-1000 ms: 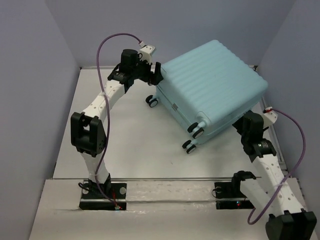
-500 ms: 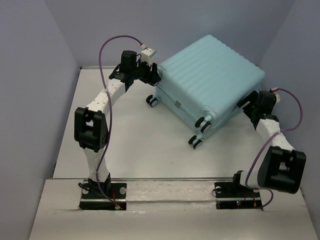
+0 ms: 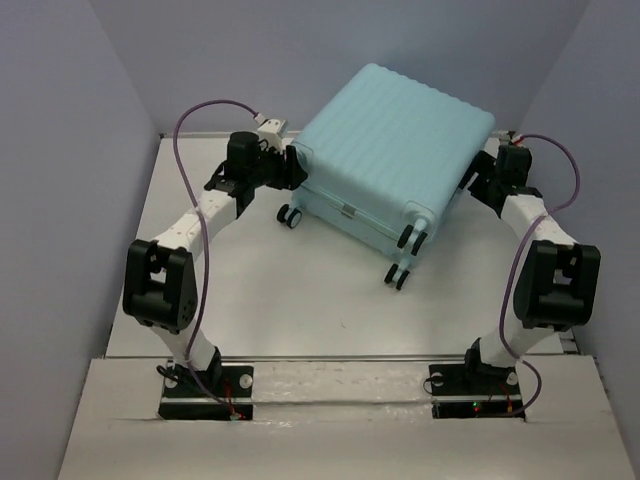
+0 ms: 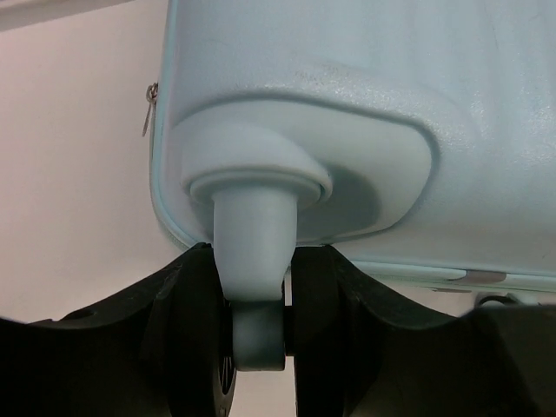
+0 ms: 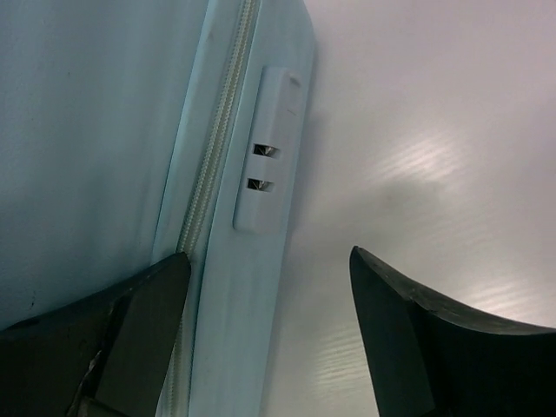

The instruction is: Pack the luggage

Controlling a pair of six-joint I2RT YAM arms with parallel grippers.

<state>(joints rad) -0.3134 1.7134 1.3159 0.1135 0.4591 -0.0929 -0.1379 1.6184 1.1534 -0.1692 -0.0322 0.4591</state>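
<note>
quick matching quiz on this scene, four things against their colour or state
Things:
1 luggage
2 left gripper
3 right gripper
4 left arm's cable

Matches:
a purple
b open, beside the zipper
c pale aqua
d closed on a wheel stem

Pairs: 1-c, 2-d, 3-b, 4-a
</note>
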